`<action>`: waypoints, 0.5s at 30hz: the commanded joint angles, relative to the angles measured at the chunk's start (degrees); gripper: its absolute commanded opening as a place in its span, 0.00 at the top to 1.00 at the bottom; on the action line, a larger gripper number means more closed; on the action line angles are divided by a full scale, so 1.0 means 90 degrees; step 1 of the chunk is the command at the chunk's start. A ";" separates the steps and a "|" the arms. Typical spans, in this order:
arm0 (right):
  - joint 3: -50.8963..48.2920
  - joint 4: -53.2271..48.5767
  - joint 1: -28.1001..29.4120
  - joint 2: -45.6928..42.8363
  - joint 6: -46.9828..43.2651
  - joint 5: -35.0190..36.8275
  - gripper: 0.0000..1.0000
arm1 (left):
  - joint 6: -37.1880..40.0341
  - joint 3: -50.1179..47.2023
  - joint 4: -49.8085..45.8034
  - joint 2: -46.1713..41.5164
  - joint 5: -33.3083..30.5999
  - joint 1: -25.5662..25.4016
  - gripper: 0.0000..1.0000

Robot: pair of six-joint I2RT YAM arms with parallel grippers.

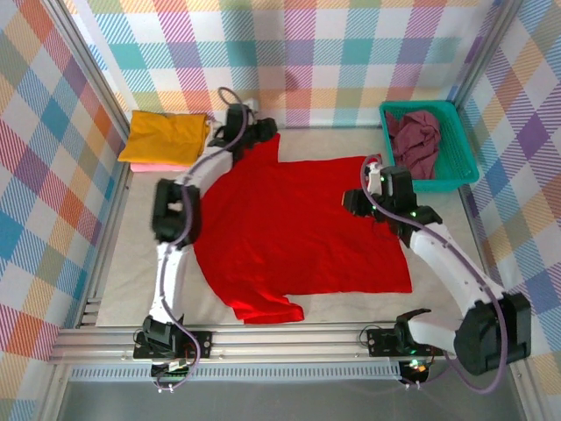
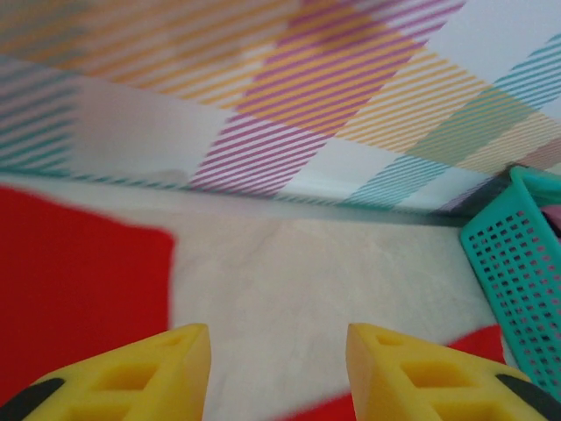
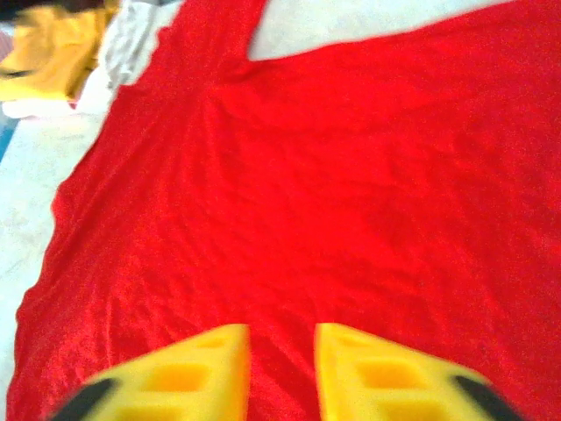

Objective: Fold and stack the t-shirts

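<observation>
At far left, locate mustard yellow t-shirt [image 1: 166, 136], folded and stacked on pink t-shirt [image 1: 156, 166] by back wall. Just right of stack, find left gripper [image 1: 261, 130] at far sleeve of bright red t-shirt [image 1: 298, 237]. In left wrist view, read fingers [image 2: 166, 368] as spread apart, with bare table [image 2: 289, 281] between and nothing gripped. At centre, see bright red t-shirt laid flat, hem to right, near sleeve rumpled at front edge. Toward far hem corner, find right gripper [image 1: 358, 202] high over red cloth, fingers [image 3: 377, 368] drawn close, narrow slit between. Cannot tell whether cloth is pinched. At far right, locate teal mesh basket [image 1: 460, 167] holding crumpled dark maroon t-shirt [image 1: 416, 140].
</observation>
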 commanded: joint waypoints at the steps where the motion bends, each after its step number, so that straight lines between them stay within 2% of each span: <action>1: 0.0364 -0.0399 -0.0032 0.0558 0.0071 0.0284 0.84 | 0.0026 -0.1698 0.0346 -0.2328 -0.0835 -0.0227 0.57; 4: 0.0596 -0.0426 -0.0002 0.1046 0.0161 0.0515 1.00 | 0.0018 -0.3239 -0.0566 -0.3424 -0.1747 -0.0312 0.62; 7: 0.1038 -0.0694 0.0008 0.1658 0.0177 0.0981 1.00 | -0.0002 -0.4202 -0.1021 -0.3914 -0.2334 -0.0302 0.67; 10: 0.1627 -0.1102 0.0004 0.2438 0.0209 0.1422 1.00 | 0.0192 -0.4370 -0.1480 -0.3771 -0.2398 -0.0273 0.76; 15: 0.2365 -0.1279 -0.0121 0.3549 0.0432 0.1515 1.00 | 0.0269 -0.4026 -0.1796 -0.2940 -0.2121 -0.0169 0.86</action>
